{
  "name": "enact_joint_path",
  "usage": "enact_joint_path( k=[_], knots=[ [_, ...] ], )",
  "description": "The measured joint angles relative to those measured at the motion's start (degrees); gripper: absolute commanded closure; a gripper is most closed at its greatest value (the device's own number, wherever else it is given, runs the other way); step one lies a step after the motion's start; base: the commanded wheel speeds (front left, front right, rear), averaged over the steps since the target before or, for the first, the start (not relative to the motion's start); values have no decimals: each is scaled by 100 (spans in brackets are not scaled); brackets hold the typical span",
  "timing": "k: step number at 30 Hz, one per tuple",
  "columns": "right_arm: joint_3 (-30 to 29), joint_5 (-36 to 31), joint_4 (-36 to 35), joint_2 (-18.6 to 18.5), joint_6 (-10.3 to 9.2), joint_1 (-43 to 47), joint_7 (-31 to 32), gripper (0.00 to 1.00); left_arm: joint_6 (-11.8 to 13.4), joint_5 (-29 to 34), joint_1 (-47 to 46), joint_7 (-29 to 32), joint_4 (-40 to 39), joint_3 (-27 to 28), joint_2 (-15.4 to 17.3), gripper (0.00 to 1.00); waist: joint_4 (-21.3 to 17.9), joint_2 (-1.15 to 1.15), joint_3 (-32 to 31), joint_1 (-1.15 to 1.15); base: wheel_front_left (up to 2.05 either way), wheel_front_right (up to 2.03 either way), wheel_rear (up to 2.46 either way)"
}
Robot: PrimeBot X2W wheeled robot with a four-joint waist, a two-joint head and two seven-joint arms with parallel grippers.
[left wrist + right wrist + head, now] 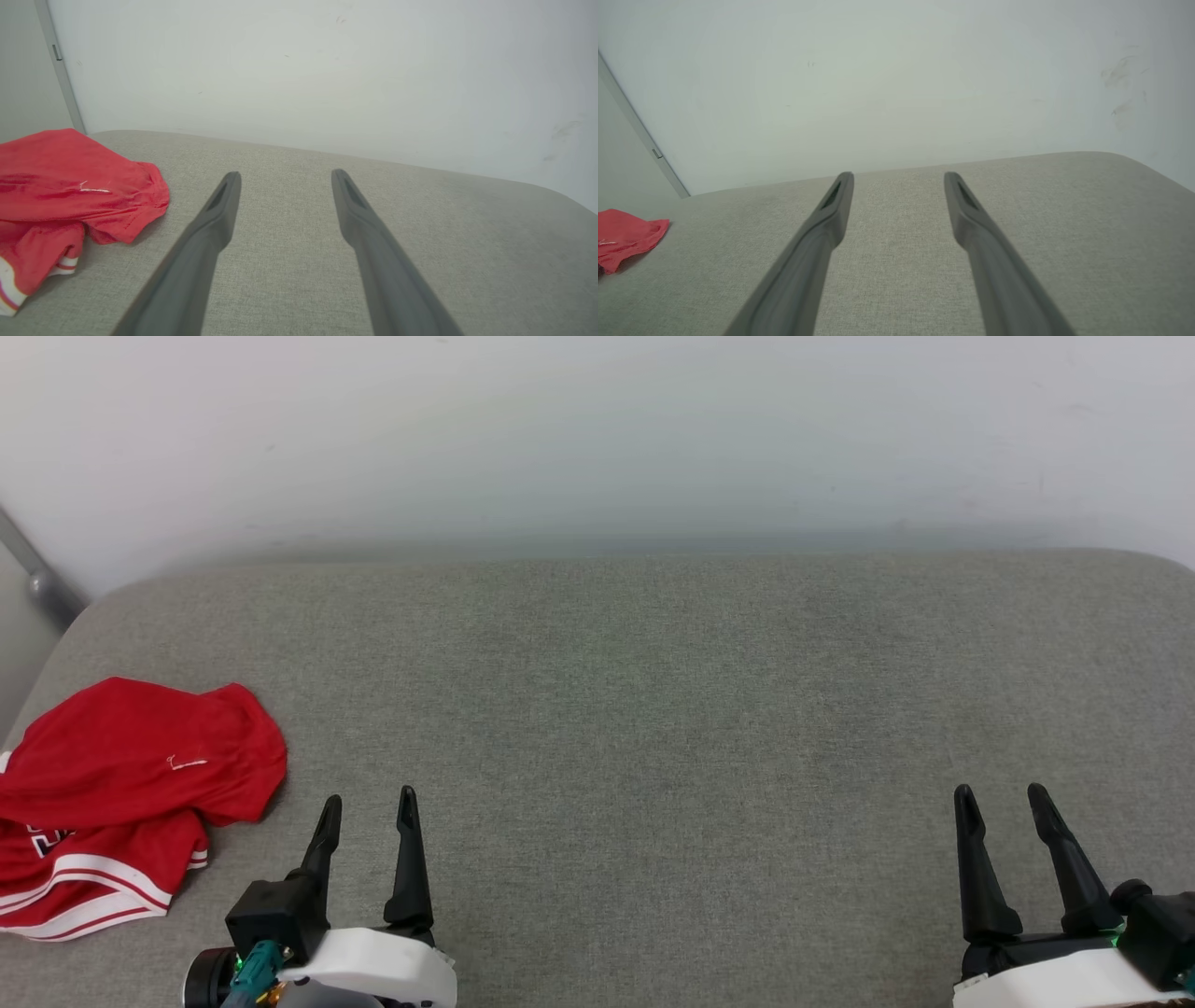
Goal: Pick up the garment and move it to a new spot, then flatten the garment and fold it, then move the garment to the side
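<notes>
The garment (121, 793) is a crumpled red shirt with red-and-white striped trim, heaped at the far left of the grey cushioned surface (653, 728). It also lies at the left of the left wrist view as the garment (70, 196), and a red corner of the garment (626, 235) shows at the left edge of the right wrist view. My left gripper (369, 801) stands open just right of the heap, apart from it, nothing between its fingers. At the lower right, my right gripper (1004, 793) is open and empty, far from the cloth.
A pale wall (597, 439) rises behind the surface's rounded back edge. A grey metal bar (37, 574) leans at the far left by the surface's corner. Bare grey fabric spreads between and beyond both grippers.
</notes>
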Motion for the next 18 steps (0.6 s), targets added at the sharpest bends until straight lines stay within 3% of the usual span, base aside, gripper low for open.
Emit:
enact_joint_path(
  k=[18],
  knots=[
    [4, -608, -119, -1, 1, 99, -210, 0, -158, 764, 130, -191, -16, 196, -182, 0, 11, 0, 9, 0, 0, 0, 0]
  ],
)
